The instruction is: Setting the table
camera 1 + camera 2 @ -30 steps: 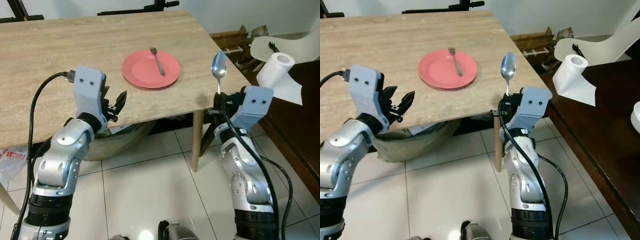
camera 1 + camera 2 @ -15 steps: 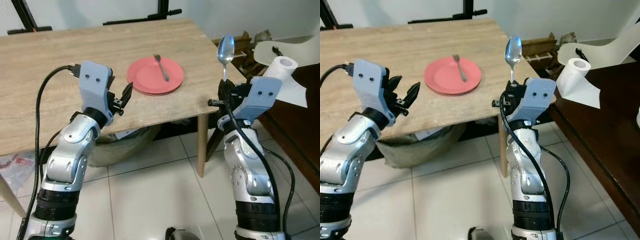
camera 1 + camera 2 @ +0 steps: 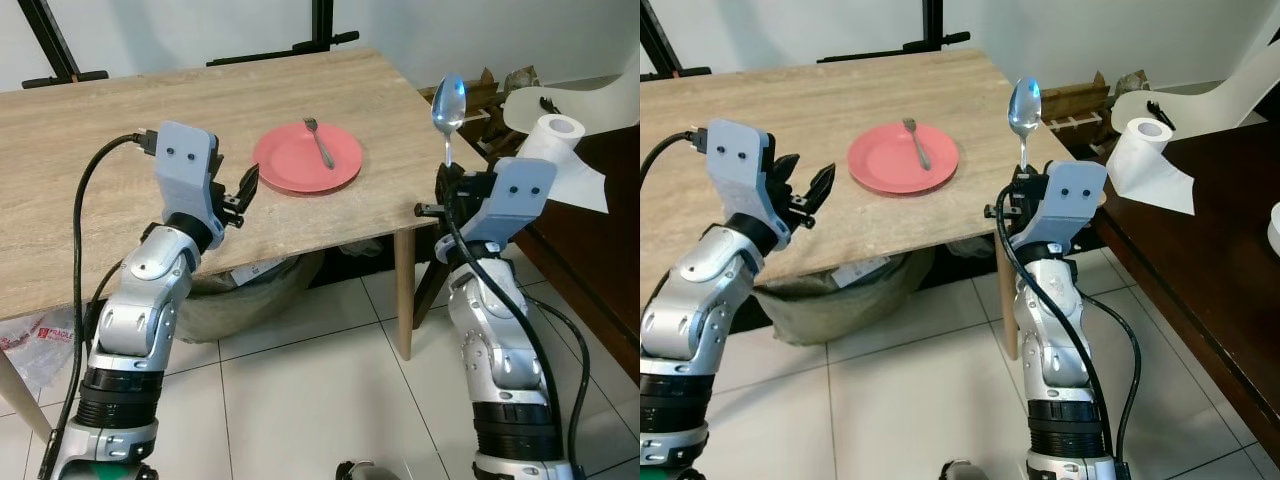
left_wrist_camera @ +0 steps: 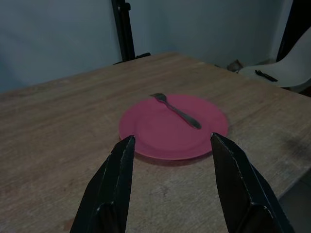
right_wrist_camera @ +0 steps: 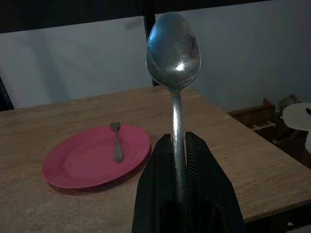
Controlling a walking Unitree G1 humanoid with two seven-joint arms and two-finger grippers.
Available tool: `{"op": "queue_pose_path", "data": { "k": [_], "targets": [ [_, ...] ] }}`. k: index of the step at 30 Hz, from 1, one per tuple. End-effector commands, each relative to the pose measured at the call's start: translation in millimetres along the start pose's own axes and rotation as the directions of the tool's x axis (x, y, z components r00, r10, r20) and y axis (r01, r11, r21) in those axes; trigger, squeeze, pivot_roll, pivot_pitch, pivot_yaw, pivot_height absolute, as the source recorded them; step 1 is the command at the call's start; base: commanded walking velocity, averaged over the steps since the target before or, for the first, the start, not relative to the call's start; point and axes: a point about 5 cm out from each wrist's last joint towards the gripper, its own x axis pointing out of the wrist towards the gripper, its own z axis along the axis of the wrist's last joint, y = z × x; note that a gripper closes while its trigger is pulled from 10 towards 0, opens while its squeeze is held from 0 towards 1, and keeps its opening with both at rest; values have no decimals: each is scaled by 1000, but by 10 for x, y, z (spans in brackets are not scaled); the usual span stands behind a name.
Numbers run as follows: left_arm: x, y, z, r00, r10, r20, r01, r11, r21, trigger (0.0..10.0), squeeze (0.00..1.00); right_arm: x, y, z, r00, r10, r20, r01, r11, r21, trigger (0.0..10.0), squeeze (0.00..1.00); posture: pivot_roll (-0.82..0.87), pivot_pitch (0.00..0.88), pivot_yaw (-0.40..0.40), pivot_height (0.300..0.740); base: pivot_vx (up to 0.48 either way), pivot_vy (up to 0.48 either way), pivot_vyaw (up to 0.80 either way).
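- Clearly, the right gripper (image 3: 1019, 190) has its two black fingers pressed together on the thin handle of a shiny metal spoon (image 3: 1023, 110); the spoon stands upright, oval bowl at the top, just off the right corner of the table.
- The table (image 3: 90, 150) is light wood with a fine grain and a straight edge, standing on pale wooden legs over glossy white floor tiles.
- A round, flat pink plate (image 3: 290, 165) lies on the table near its right end, and a small metal fork (image 3: 318, 142) lies across it, tines pointing to the far side of the table, handle toward the robot.
- The left gripper (image 3: 243, 195) hovers at the near edge of the table, just left of the plate; its fingers (image 4: 118, 179) are spread wide and hold nothing.
- To the right there is a dark wooden surface with a white paper roll (image 3: 1145, 160) on it, one sheet hanging loose.
- Under the table hangs something like a greyish bag (image 3: 250, 290), but it is partly hidden and I cannot say exactly.
- Black stand legs (image 3: 320, 25) rise behind the table against a pale wall.
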Motion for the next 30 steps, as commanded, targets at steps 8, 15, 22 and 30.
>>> {"op": "queue_pose_path", "data": {
  "k": [8, 15, 22, 30],
  "targets": [
    [-4, 6, -37, 1000, 5, -2, -5, 1000, 10, 10000, 0, 13, -10, -5, 1000, 5, 4, -5, 1000, -6, 10000, 0, -112, 0, 66, 740, 0, 0, 0],
    [-12, -1, -36, 1000, 1, 19, -1, 1000, 23, 10000, 0, 6, -27, -27, 1000, 3, -5, -3, 1000, -23, 10000, 0, -118, 0, 61, 740, 0, 0, 0],
    [-25, -68, -12, 999, -9, 52, 10, 1000, -11, 10000, 0, 34, -68, -7, 1000, 18, -6, -18, 999, -40, 10000, 0, -126, 0, 32, 740, 0, 0, 0],
    [14, -38, 49, 996, -8, 86, 9, 1000, -8, 10000, 0, 52, -50, 4, 1000, 8, 8, -8, 1000, -29, 10000, 0, -127, 0, 47, 740, 0, 0, 0]
  ]
}}
